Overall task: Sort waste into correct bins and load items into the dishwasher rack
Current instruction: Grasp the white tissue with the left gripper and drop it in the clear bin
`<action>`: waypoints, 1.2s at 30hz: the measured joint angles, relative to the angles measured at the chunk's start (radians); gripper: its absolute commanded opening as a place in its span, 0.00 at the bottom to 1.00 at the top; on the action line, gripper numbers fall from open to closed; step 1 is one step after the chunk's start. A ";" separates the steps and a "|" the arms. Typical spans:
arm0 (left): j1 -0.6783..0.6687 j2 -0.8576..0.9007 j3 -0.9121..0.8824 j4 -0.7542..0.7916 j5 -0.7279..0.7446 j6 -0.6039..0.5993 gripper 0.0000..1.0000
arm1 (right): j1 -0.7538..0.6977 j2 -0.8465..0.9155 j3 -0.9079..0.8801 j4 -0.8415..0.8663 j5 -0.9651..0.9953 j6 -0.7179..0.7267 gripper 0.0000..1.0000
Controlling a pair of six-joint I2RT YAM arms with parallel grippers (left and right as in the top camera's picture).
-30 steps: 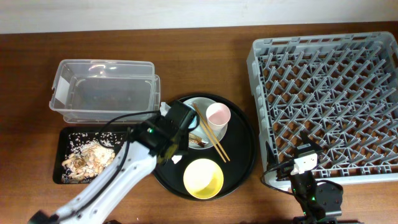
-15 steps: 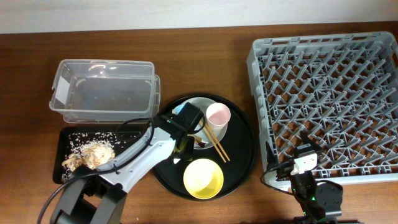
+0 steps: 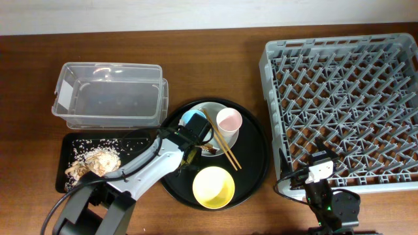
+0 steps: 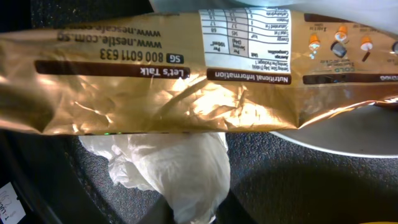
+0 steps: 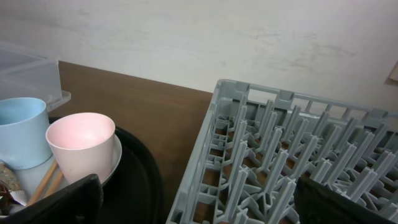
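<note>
Overhead view, contents as recorded. Round black tray [image 3: 253, 160] sat mid-table [image 3: 215, 59]. On it:
- pale plate [image 3: 210, 109] at 12 o'clock
- pink cup [image 3: 228, 122] on the plate, at 1 o'clock
- light-blue cup [image 3: 191, 119] at 11 o'clock
- wooden chopsticks [image 3: 222, 145] laid across the plate, running toward 5 o'clock
- yellow bowl [image 3: 213, 187] at 6 o'clock, upright

Dishwasher rack [image 3: 346, 98] stood at 3 o'clock of the round tray. Clear tub [image 3: 108, 98] stood at 10 o'clock of it. Shallow black tray [image 3: 67, 156] lay at 8 o'clock, just beside the tub's 6 o'clock side, and held the tan food scraps [image 3: 95, 163].

Left gripper [image 3: 189, 155] was at the round tray's 9 o'clock side, beside the plate. Its wrist camera showed the gold-brown wrapper [image 4: 186, 81] stretched across the frame, one end over the plate. The white tissue [image 4: 174, 165] touched the wrapper's lower edge and lay on the tray floor. The fingers were closing on the tissue.

Right gripper [image 5: 196, 193] was at the rack's 7 o'clock corner, fingers [image 5: 56, 205] spread wide, gripping nothing.
</note>
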 measured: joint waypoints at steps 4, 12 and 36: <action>0.000 0.000 0.000 0.000 -0.002 0.000 0.00 | 0.000 0.000 0.000 0.000 0.000 -0.001 0.99; 0.000 -0.227 -0.005 -0.079 -0.002 0.000 0.00 | 0.000 0.000 0.000 0.000 0.000 0.000 0.99; 0.504 -0.060 0.029 0.603 -0.156 0.027 0.52 | 0.000 0.000 0.000 0.000 0.000 -0.001 0.99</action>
